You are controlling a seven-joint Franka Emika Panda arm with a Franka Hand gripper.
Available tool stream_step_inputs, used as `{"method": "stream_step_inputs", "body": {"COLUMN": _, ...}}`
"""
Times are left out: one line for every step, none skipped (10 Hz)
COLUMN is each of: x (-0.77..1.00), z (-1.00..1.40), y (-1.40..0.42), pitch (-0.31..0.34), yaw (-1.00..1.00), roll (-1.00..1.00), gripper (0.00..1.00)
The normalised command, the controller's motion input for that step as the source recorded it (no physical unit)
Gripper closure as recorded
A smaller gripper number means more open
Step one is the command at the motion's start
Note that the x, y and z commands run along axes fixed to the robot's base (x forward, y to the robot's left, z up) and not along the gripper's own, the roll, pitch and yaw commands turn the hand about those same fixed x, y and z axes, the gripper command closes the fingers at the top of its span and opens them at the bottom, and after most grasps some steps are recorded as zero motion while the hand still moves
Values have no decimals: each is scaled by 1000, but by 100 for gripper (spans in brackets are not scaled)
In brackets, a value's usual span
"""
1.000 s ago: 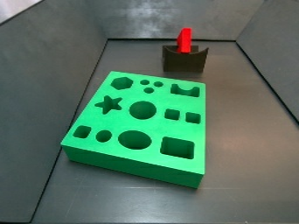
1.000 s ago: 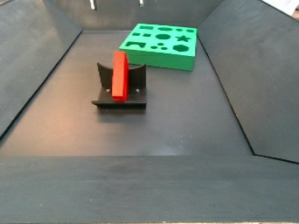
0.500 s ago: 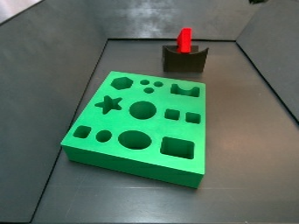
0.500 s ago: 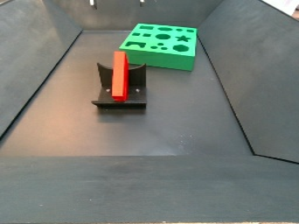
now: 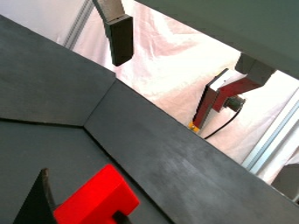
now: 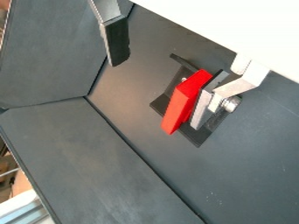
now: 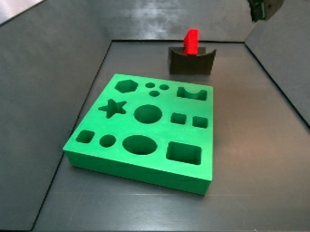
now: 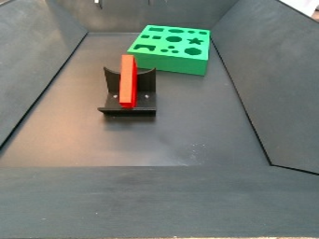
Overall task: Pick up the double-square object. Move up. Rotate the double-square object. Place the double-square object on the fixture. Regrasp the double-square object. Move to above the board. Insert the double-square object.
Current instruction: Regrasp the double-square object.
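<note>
The double-square object [image 7: 190, 41], a red stepped block, stands upright in the notch of the dark fixture [image 7: 191, 62] at the back of the floor. Both also show from the opposite side: the double-square object [image 8: 127, 78] and the fixture [image 8: 130, 100]. The green board [image 7: 145, 127] lies flat on the floor, apart from the fixture. My gripper [image 7: 260, 9] hangs high at the edge of a side view, well above the fixture. In both wrist views the gripper [image 6: 167, 79] is open with nothing between its fingers, and the double-square object [image 6: 184, 103] lies far below.
Dark sloping walls [image 8: 44, 84] close in the floor on all sides. The board [image 8: 173, 47] sits near the far wall in a side view. A pale cloth backdrop [image 5: 176, 61] shows beyond the enclosure in a wrist view.
The gripper has turned, and more of it shows in the top corner of a side view than a moment ago. The double-square object, fixture and board have not moved.
</note>
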Motion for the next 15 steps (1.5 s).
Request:
{"method": "stream_step_inputs", "body": {"x": 33, "z": -1000, "y": 78, "pitch": 7, "yaw": 147, "roll": 118, "gripper": 0}}
{"method": "stream_step_inputs", "body": {"x": 48, "z": -1000, "y": 68, "pitch": -42, "yaw": 130, "roll": 96, "gripper": 0}}
{"method": "stream_step_inputs", "body": {"x": 56, "z": -1000, "y": 64, "pitch": -66, "yaw": 113, "roll": 80, "gripper": 0}}
{"method": "stream_step_inputs", "body": {"x": 67, "z": -1000, "y": 60, "pitch": -85, "yaw": 82, "roll": 66, "gripper": 0}}
{"method": "stream_step_inputs", "body": {"x": 71, "z": -1000, "y": 58, "pitch": -92, "yaw": 66, "roll": 68, "gripper": 0}}
{"method": "stream_step_inputs", "body": {"x": 85, "z": -1000, "y": 51, "pitch": -96, "yaw": 27, "roll": 69, "gripper": 0}}
{"method": "stream_step_inputs", "body": {"x": 91, "z": -1000, "y": 48, "pitch": -92, "yaw": 13, "roll": 74, "gripper": 0}}
{"method": "stream_step_inputs", "body": {"x": 102, "z": -1000, "y": 38, "pitch": -71, "yaw": -14, "roll": 72, "gripper": 0}}
{"method": "stream_step_inputs", "body": {"x": 112, "z": -1000, "y": 35, "pitch": -64, "yaw": -21, "roll": 69, "gripper": 0}}
{"method": "stream_step_inputs", "body": {"x": 101, "z": -807, "y": 21, "pitch": -36, "yaw": -29, "roll": 69, "gripper": 0}}
{"method": "stream_step_inputs", "body": {"x": 89, "z": -654, "y": 12, "pitch": -20, "yaw": -28, "roll": 73, "gripper": 0}}
{"method": "stream_step_inputs", "body": {"x": 77, "z": -509, "y": 7, "pitch": -13, "yaw": -21, "roll": 69, "gripper": 0}}
{"method": "stream_step_inputs", "body": {"x": 67, "z": -319, "y": 7, "pitch": -10, "yaw": -8, "roll": 59, "gripper": 0}}
{"method": "stream_step_inputs", "body": {"x": 45, "z": -195, "y": 4, "pitch": 4, "yaw": 6, "roll": 51, "gripper": 0}}
{"method": "stream_step_inputs", "body": {"x": 0, "z": -500, "y": 0, "pitch": 0, "yaw": 0, "roll": 0, "gripper": 100}}
